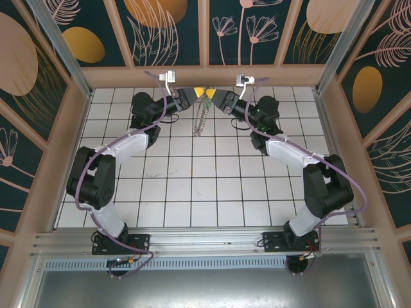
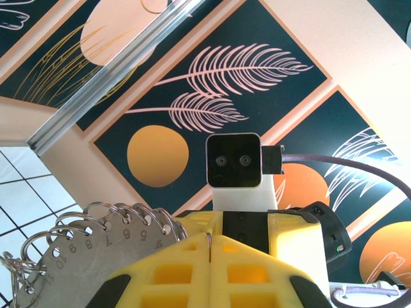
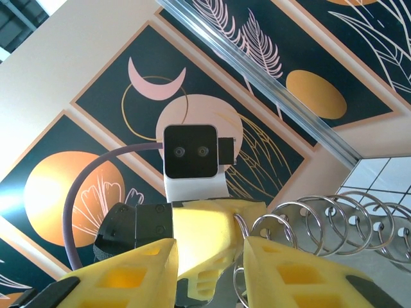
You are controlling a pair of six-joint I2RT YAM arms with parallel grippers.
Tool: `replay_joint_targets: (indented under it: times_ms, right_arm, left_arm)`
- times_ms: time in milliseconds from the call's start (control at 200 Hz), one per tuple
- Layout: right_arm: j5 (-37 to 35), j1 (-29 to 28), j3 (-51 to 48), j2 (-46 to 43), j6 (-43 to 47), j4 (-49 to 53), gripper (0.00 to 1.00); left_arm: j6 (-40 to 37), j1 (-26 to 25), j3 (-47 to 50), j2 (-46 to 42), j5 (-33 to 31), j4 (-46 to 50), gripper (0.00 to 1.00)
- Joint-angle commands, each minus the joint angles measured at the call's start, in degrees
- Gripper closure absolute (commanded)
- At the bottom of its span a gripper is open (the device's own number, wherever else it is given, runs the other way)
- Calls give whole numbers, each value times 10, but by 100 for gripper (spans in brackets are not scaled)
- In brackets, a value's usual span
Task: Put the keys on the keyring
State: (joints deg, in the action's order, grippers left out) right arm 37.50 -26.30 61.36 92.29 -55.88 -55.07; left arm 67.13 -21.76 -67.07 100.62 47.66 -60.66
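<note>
**Top view.** Both arms reach to the far edge of the worktop (image 1: 192, 186), and their tips nearly meet. The keyring (image 1: 201, 119) hangs edge-on between the left gripper (image 1: 192, 96) and the right gripper (image 1: 217, 97), lifted off the tiles. A green speck at its top may be the key (image 1: 207, 92); it is too small to be sure.

**Left wrist.** The left gripper (image 2: 210, 256) has its jaws together, with only a thin seam between them. The keyring (image 2: 83, 256) shows just to their left as a flat grey metal plate with stamped numbers, fringed with wire loops (image 2: 115, 215). It appears pinched by its edge.

**Right wrist.** The right gripper (image 3: 209, 250) has its jaws apart, and I see a wire loop of the keyring between them. The keyring's loops (image 3: 321, 221) stand just to their right.

**Handling, as a judgement.**
- The ring is thin, stiff, light metal, smooth and likely to swing or twist on a single pinch.
- The flat plate is the best place to hold it, since the springy loops would slide.
- The key is tiny, so it should be gripped by its head, leaving the hole free.
</note>
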Motion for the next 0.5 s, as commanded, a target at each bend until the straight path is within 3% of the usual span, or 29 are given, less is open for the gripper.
replay_joint_targets:
  times_ms: [0, 265, 495]
  right_arm:
    - [10, -2, 31, 15, 3, -11, 67]
    - [17, -8, 36, 22, 9, -4, 68]
    - [-8, 28, -28, -50, 16, -2, 66]
  left_arm:
    - [-11, -2, -6, -21, 17, -27, 100]
    - [-26, -3, -7, -33, 27, -19, 100]
    - [-114, -2, -18, -60, 49, 51, 100]
